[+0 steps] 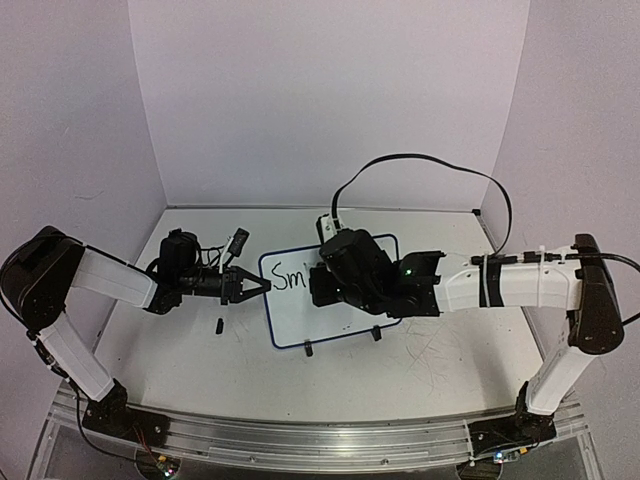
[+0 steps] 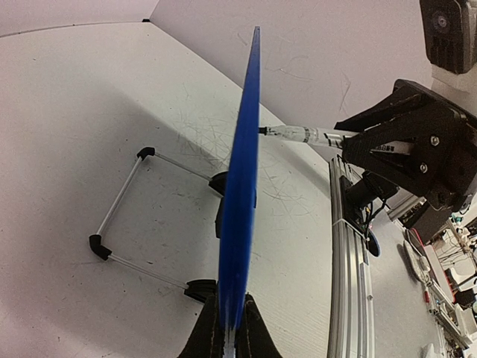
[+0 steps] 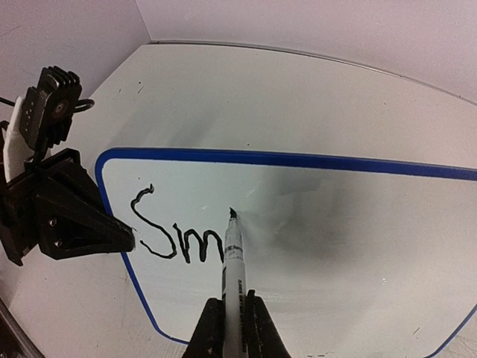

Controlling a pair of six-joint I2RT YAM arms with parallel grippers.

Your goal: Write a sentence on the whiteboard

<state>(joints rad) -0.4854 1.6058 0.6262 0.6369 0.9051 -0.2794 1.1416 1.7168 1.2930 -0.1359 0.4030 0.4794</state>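
Your right hand (image 3: 232, 327) clamps a white, black-tipped marker (image 3: 232, 257) against the small blue-rimmed whiteboard (image 3: 335, 246), where the black handwritten sentence (image 3: 168, 237) reads "Sm"; your left hand (image 2: 229, 332) pinches its left edge. Press lightly, steadily.

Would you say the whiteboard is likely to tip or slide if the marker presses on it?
Probably tippy alone: the whiteboard is thin and stands on a light wire stand. It looks stiff; its edge runs straight. The left gripper, shut on its edge, should steady it against the marker.
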